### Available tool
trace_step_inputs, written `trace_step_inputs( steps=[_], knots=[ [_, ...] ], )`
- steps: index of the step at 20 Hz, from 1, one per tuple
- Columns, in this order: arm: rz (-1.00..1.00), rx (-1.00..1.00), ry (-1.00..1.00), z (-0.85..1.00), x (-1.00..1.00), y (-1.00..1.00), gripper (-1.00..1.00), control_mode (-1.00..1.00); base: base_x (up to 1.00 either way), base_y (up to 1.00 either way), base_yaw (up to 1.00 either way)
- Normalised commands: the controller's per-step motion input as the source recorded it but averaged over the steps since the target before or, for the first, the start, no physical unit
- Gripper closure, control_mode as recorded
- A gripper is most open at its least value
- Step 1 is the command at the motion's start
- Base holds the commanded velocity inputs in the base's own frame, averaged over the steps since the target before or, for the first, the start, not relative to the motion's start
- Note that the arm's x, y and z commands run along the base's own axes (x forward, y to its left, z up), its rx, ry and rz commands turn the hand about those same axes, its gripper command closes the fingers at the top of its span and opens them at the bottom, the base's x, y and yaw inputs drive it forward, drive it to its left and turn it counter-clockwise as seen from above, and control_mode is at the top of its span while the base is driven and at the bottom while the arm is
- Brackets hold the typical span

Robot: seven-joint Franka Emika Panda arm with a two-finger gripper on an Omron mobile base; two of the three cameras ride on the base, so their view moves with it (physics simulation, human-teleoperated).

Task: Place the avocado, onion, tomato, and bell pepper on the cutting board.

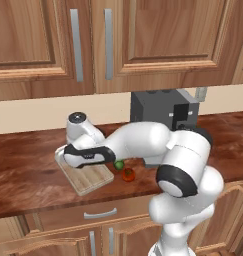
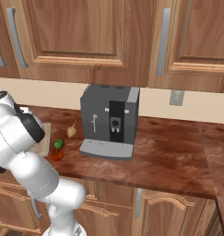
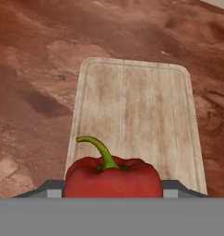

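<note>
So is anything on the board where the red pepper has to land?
No. The pepper sits in the hand above the wooden board, and the board's top looks bare. The avocado lies beside it on the counter.

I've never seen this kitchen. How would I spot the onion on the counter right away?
Find the dark grey coffee machine standing on the reddish-brown counter under the wooden cabinets. Just off its left side lies the onion, between the machine and the cutting board. It is pale tan with a thin pointed stalk, unlike the green avocado and red tomato nearer the counter's front edge.
</note>
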Motion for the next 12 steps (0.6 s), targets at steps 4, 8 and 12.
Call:
trace_step_inputs(
  steps=[4, 8, 12],
  knots=[
    [0.00, 0.00, 0.01, -0.10, 0.14, 0.01, 1.00, -1.00, 0.00, 0.00, 0.00],
    [0.00, 0.00, 0.03, -0.21, 0.14, 0.00, 1.00, -1.00, 0.00, 0.00, 0.00],
    [0.00, 0.00, 0.05, -0.24, 0.15, 0.00, 1.00, -1.00, 0.00, 0.00, 0.00]
  ],
)
